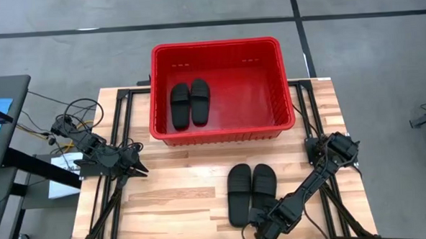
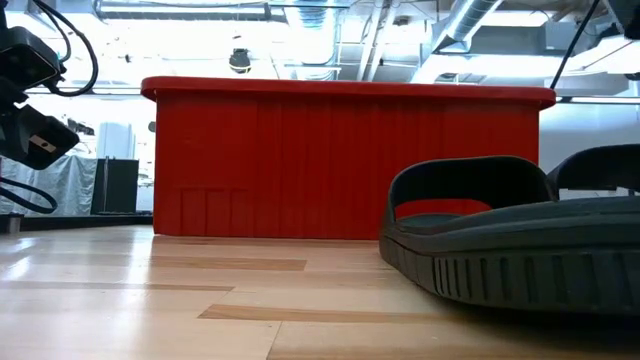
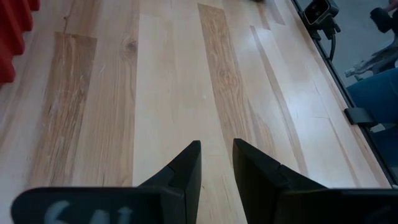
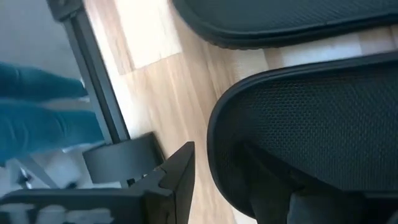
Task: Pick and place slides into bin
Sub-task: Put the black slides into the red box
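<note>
Straddling: heel edge of right-hand slide set between right jaws, one finger outside the heel on bare wood, the other on the footbed; grip not confirmed.
Right gripper: low at near edge of surface, at heels of loose pair.
Loose pair: two slides side by side on surface, in front of bin.
Bin: red, at far edge, holding two slides at its left side.
Left gripper: parked at left over bare wood, jaws slightly apart, nothing between.
</note>
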Robot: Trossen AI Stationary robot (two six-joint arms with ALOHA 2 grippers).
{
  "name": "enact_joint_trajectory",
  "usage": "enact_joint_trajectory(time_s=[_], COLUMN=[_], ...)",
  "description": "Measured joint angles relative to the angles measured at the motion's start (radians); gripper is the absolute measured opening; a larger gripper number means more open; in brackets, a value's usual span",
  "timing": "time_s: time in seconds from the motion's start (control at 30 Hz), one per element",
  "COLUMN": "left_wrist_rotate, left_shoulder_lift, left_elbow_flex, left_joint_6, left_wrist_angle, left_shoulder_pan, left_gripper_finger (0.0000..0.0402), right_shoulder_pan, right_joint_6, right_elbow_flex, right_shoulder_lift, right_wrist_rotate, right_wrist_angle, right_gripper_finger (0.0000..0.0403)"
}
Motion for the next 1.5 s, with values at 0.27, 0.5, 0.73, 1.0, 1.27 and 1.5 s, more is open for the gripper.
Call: enact_joint_trajectory(time_s=[0.27, 0.5, 0.73, 1.0, 1.27, 1.5], left_wrist_rotate=[0.000, 0.000, 0.000, 0.000, 0.000, 0.000], left_shoulder_lift=[0.000, 0.000, 0.000, 0.000, 0.000, 0.000], left_elbow_flex=[0.000, 0.000, 0.000, 0.000, 0.000, 0.000], left_joint_6=[0.000, 0.000, 0.000, 0.000, 0.000, 0.000], left_wrist_angle=[0.000, 0.000, 0.000, 0.000, 0.000, 0.000], left_shoulder_pan=[0.000, 0.000, 0.000, 0.000, 0.000, 0.000], left_gripper_finger=[0.0081, 0.0081, 0.0081, 0.0081, 0.0081, 0.0081], right_shoulder_pan=[-0.004, -0.004, 0.001, 0.005, 0.058, 0.110], right_joint_6=[0.059, 0.088, 0.127, 0.203, 0.244, 0.312], right_elbow_flex=[0.000, -0.002, 0.007, -0.010, -0.002, 0.002], right_shoulder_lift=[0.001, 0.001, 0.003, -0.115, -0.189, -0.253], right_wrist_rotate=[-0.019, -0.025, 0.006, 0.126, 0.046, 0.003], right_wrist_angle=[0.004, 0.010, -0.030, -0.175, -0.147, -0.091], right_gripper_finger=[0.0103, 0.0015, 0.0003, 0.0000, 0.0000, 0.0000])
